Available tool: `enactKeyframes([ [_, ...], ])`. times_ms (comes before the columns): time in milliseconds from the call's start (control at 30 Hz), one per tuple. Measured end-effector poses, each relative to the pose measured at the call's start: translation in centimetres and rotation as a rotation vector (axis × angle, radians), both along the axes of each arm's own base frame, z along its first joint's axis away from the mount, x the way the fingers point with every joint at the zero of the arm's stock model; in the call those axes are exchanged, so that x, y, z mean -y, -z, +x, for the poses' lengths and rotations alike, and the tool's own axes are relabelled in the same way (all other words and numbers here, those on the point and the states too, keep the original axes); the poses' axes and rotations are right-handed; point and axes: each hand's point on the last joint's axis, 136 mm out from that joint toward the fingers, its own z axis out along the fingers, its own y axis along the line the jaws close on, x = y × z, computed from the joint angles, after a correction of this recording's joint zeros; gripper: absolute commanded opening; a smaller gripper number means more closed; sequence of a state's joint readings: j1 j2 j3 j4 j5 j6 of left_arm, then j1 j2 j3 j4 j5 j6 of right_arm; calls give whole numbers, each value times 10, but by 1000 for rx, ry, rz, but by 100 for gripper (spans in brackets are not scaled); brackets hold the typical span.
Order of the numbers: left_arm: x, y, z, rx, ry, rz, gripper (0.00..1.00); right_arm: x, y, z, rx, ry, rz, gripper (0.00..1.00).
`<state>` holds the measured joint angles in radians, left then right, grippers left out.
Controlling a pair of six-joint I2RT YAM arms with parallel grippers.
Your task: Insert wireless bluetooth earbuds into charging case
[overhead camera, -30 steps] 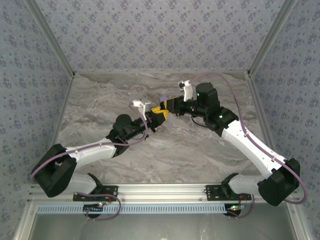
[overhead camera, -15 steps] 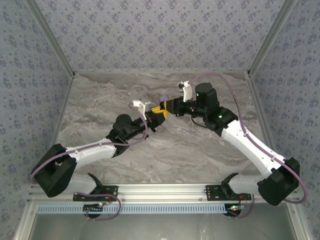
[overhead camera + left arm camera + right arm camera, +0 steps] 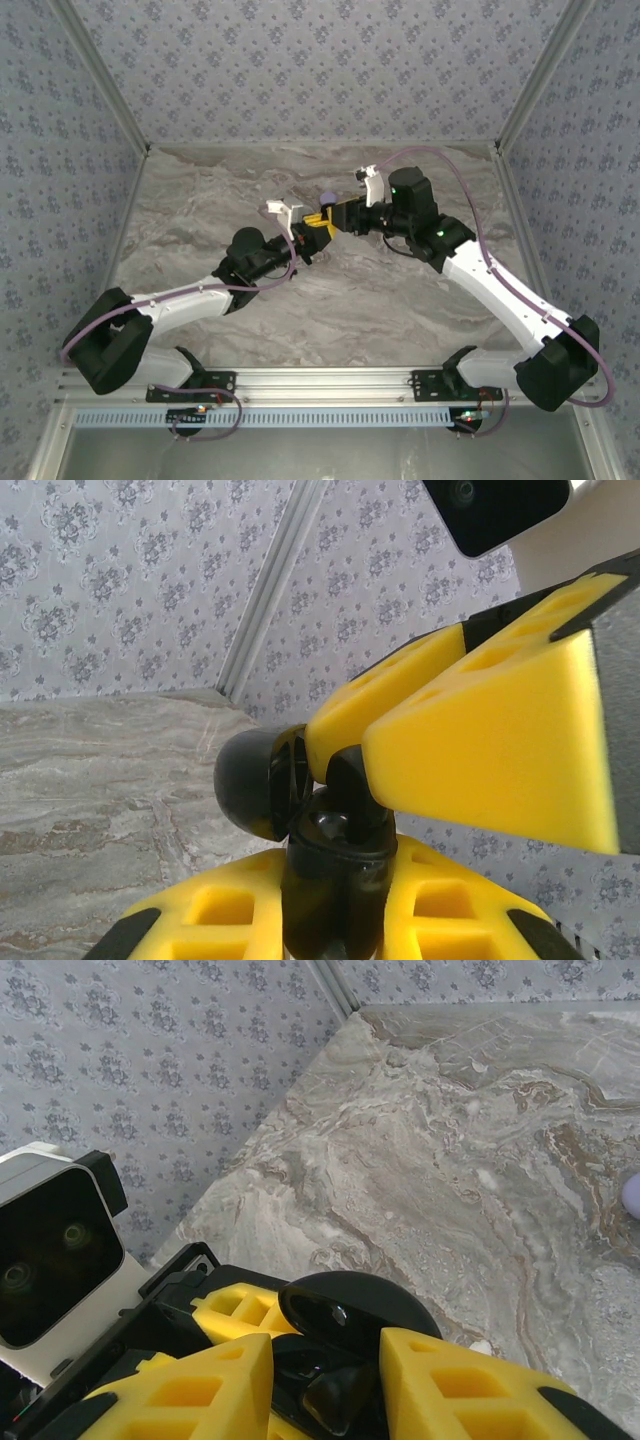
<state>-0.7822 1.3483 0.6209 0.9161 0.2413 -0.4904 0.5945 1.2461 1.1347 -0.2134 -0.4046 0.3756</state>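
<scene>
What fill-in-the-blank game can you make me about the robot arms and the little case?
1. The left tool holds a small case colored ___.
2. The case's lid is ___, not closed.
3. The right tool has fingers colored ___.
4. A pale purple disc lies on the marble ___.

Missing words: black, open, yellow, table.

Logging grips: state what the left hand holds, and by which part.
Small glossy black round charging case, gripped by its lower body between the left hand's yellow fingers, lid open.
</scene>
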Motion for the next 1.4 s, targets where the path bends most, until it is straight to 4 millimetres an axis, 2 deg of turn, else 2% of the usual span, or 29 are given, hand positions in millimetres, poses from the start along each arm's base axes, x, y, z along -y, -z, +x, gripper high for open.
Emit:
enactKeyframes([
  [167, 1, 3, -1, -2, 5, 18, 18, 2, 4, -1, -13, 3, -23, 37],
  [300, -1, 3, -2, 4, 3, 29, 18, 4, 6, -1, -12, 9, -49, 44],
  [567, -3, 1, -5, 26, 1, 57, 18, 8, -7, 0, 13, 26, -78, 50],
  [933, -6, 1, -6, 35, -4, 82, 18, 14, -1, -1, 7, 38, -129, 35],
  [1400, -6, 4, -6, 30, -5, 92, 17, 17, 3, -1, -4, 52, -155, 30],
])
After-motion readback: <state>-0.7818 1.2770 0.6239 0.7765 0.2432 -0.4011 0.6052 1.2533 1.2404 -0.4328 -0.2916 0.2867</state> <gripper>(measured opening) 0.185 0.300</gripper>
